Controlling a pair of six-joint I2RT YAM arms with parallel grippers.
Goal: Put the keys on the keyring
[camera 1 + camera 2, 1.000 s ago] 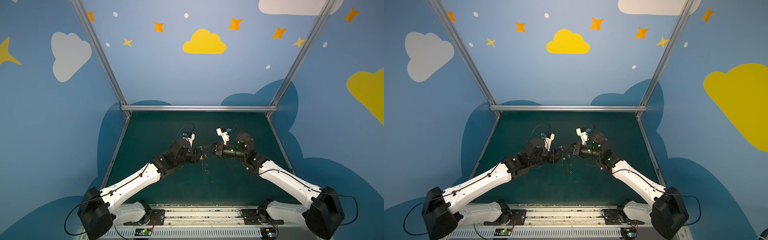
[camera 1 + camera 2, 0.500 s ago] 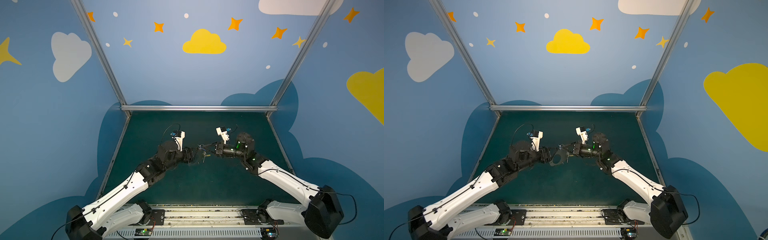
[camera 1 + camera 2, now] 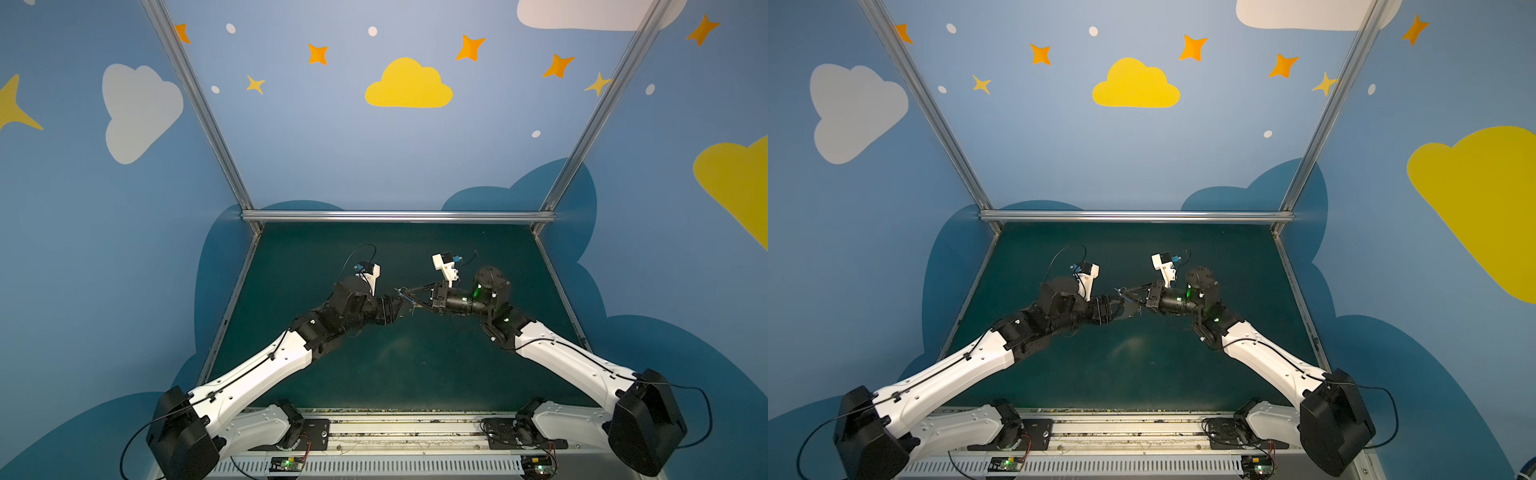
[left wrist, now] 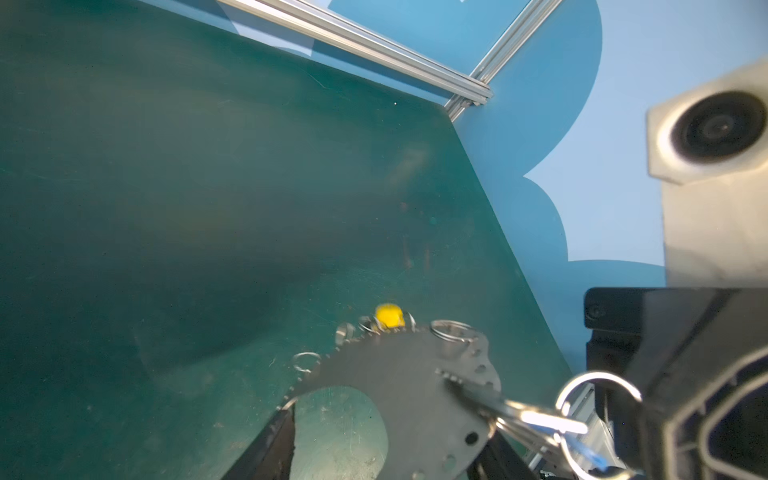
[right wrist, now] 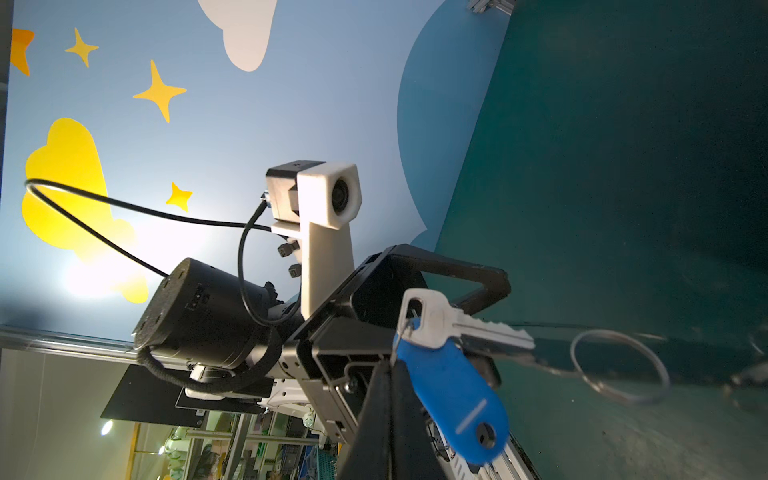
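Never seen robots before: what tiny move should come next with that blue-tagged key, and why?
Probably the right pincer should nudge the blue-tagged key forward: its blade lies across the keyring the left pincer holds, short of the split ring.

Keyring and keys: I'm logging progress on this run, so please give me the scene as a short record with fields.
keyring: grey plate with an oval hole, off the table, held by left gripper
yellow tag: at the plate's far edge among split rings; blurred, attachment unclear
blue-tag key: hangs at right gripper, which is shut; blade overlaps the plate near its edge holes, contact unclear
status: blue-tag key not seen threaded on the plate
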